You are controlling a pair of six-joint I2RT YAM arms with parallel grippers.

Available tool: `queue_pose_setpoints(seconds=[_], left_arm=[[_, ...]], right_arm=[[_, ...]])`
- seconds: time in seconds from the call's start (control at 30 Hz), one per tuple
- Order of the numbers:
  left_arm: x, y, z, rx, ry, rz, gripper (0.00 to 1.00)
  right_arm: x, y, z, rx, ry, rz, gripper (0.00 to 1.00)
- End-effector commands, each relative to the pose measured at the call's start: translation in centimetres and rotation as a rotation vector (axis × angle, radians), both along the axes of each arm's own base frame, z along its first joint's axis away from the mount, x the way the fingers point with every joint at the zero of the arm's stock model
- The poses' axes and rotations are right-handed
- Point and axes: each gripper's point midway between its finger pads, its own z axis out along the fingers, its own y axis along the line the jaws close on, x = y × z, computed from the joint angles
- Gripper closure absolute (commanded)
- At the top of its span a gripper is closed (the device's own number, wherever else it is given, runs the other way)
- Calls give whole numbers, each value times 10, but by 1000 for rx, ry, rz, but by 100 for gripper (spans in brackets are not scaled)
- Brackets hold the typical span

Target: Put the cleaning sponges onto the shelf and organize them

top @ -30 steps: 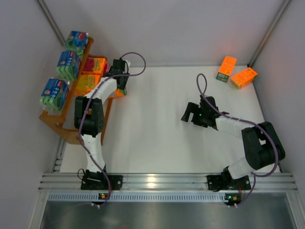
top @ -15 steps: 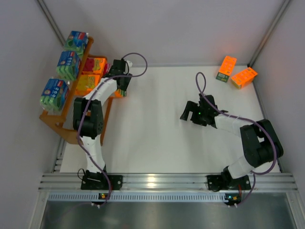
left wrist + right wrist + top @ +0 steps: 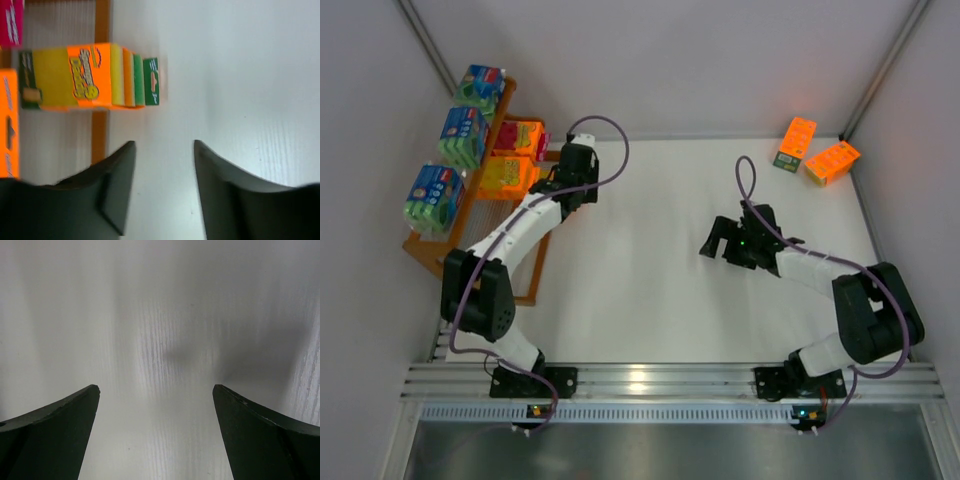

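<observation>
As it stands, the shelf holds sponges.

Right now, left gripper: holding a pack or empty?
Empty: left gripper open, only table between its fingers; orange sponge pack sits beyond them.

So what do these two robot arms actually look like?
Both are slim arms of white segments joined by chunky black joints: the left arm and the right arm. A thin purple cable loops along each. Each ends in two dark, curved, tapering jaws and stands on a black base.
</observation>
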Motion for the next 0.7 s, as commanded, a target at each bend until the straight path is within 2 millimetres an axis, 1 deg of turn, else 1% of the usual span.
queue_pose_setpoints(seconds=[0.0, 0.03, 0.07, 0.1, 0.2, 0.23, 0.37, 0.43, 0.47, 0.53, 0.57, 0.6, 0.63, 0.67], left_arm=[[-22, 7, -25, -167, 15, 192, 53], [-25, 9, -27, -187, 5, 217, 61], [-34, 13, -44, -183, 31, 248, 65], [-37, 15, -50, -201, 28, 286, 71], [-38, 23, -62, -178, -10, 331, 78], [-38, 34, -65, -138, -30, 378, 81], [-28, 53, -74, -31, -62, 429, 84], [-19, 58, -78, 27, -53, 430, 85], [-17, 70, -77, 80, -61, 462, 85], [-7, 76, -81, 130, -49, 464, 87], [-5, 85, -82, 182, -38, 467, 91], [-2, 87, -93, 222, -6, 450, 94], [5, 89, -90, 250, -6, 439, 96], [6, 94, -91, 313, 13, 418, 100]], right_arm=[[7, -2, 17, 24, -69, -9, 0], [6, -2, 18, 26, -68, -6, 1], [6, -1, 18, 26, -68, -4, 1], [6, -1, 18, 25, -71, 2, 0], [4, -1, 17, 25, -69, 10, 1], [4, 0, 19, 26, -74, 12, 1], [4, -1, 19, 24, -75, 13, 1], [5, -1, 19, 24, -74, 8, 1], [5, -1, 19, 25, -75, 5, 1], [5, -2, 17, 23, -72, 2, 0], [6, -1, 17, 23, -72, 2, 1], [6, -2, 16, 20, -68, 1, 1], [6, -2, 14, 16, -60, 0, 1], [7, -1, 14, 16, -60, 2, 1]])
